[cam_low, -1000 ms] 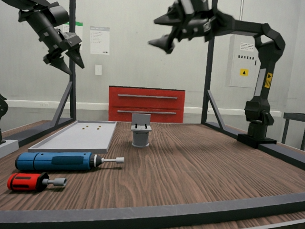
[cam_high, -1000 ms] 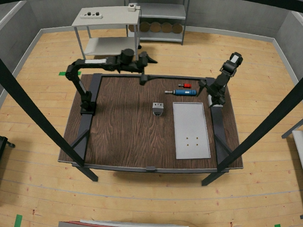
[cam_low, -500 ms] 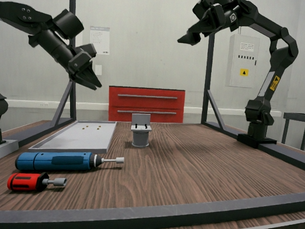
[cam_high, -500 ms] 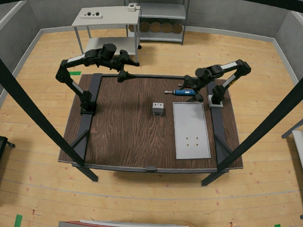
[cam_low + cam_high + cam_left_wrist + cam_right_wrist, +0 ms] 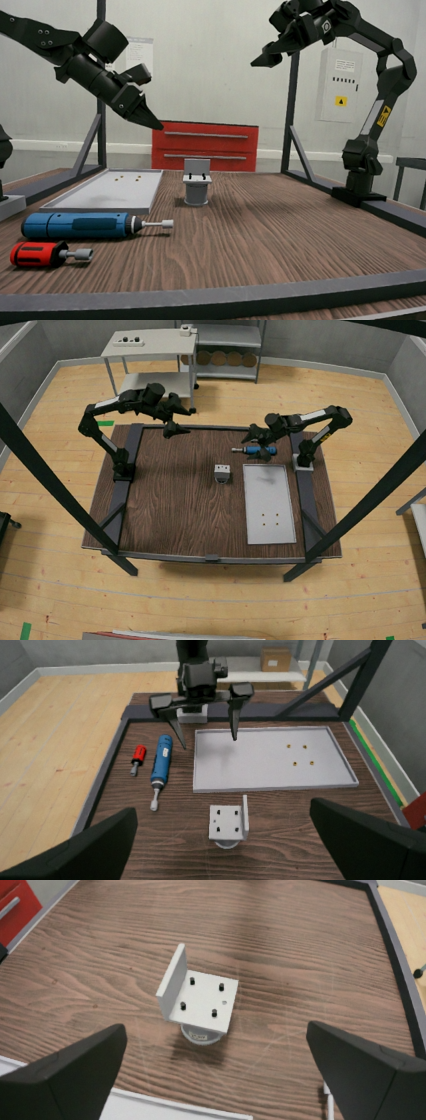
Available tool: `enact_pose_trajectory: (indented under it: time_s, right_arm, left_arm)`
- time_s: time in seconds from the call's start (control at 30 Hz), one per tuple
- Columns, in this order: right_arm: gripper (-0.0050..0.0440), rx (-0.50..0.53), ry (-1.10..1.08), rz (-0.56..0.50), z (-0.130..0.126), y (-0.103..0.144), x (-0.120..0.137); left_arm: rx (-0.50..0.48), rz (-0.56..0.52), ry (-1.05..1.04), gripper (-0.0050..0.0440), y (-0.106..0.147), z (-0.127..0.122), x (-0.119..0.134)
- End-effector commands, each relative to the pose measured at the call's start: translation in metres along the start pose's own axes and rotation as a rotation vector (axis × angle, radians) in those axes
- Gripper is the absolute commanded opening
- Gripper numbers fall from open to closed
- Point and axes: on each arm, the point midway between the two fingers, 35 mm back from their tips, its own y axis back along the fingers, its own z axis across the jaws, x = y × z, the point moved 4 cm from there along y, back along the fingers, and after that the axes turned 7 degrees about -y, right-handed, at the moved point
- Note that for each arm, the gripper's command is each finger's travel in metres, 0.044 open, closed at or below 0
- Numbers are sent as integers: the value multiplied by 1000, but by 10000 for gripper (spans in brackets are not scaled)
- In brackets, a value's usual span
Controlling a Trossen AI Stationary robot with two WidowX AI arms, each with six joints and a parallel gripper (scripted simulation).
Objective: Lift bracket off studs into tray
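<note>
A white L-shaped bracket (image 5: 221,470) with four black studs in its flat face sits on top of a grey cylindrical joint module (image 5: 196,195), which stands upright near the middle of the table. The bracket also shows in the left wrist view (image 5: 228,822) and the right wrist view (image 5: 200,1000). The flat grey tray (image 5: 269,502) lies beside it. My left gripper (image 5: 180,421) is open and empty, high above the table's far left part. My right gripper (image 5: 255,445) is open and empty, raised over the tray's far end, apart from the bracket.
A blue power screwdriver (image 5: 256,449) and a small red screwdriver (image 5: 37,254) lie on the table beyond the tray's far end, under my right gripper. Several small brass studs sit in the tray's near end. Dark frame posts stand at the table's corners.
</note>
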Motion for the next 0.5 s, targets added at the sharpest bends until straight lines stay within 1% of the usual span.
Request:
enact_pose_trajectory:
  time_s: [0.0, 0.27, 0.37, 0.47]
  right_arm:
    - [440, -3, -5, -16, 0, 0, -4]
    - [440, -3, -1, -26, 0, 2, -7]
    - [368, -2, -9, -22, 2, 1, -12]
    - [296, 5, -23, 5, 4, -4, -16]
  left_arm:
    - [4, -13, 4, 440, 4, -1, -3]
    - [1, -14, 2, 440, 4, 0, -3]
    - [7, -8, -2, 440, 2, 0, -4]
    - [23, 11, -26, 440, 4, 2, -5]
